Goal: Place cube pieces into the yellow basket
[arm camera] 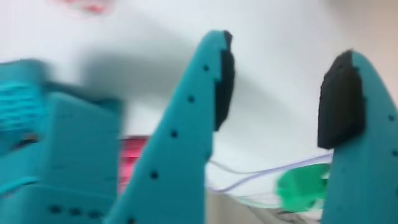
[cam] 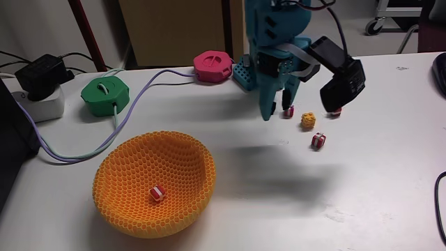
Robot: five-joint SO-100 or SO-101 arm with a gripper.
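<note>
- The yellow basket (cam: 154, 185), an orange-yellow round bowl with honeycomb lattice walls, sits on the white desk (cam: 376, 181) at about 7 o'clock in the fixed view.
- One red-and-white striped cube (cam: 157, 193) lies inside it, near the bottom.
- Outside the basket, well apart from it at about 2 o'clock from the bowl, more cube pieces lie on the desk: a yellow-orange cube with dark dots (cam: 308, 120), a striped cube (cam: 318, 140) just below it at 5 o'clock, and another striped cube (cam: 288, 111) at its 10 o'clock.
- A further striped piece (cam: 336, 112) peeks out under the black camera housing (cam: 343, 85) at 3 o'clock of the yellow-orange cube; it is partly hidden.
- The teal claw (cam: 277, 111) points down at the desk just left of that group, close beside the nearest striped cube; whether it touches is unclear.
- In the wrist view the background is blurred, the claw's two fingers standing apart with bare desk showing between the black pads (arm camera: 339, 109); it holds nothing.
- A green hexagonal puck (cam: 105, 93) and a pink hexagonal puck (cam: 213, 66), each with a cable, lie at 10 and 12 o'clock of the basket.
- A black adapter on a white socket block (cam: 42, 87) sits at the left edge.
</note>
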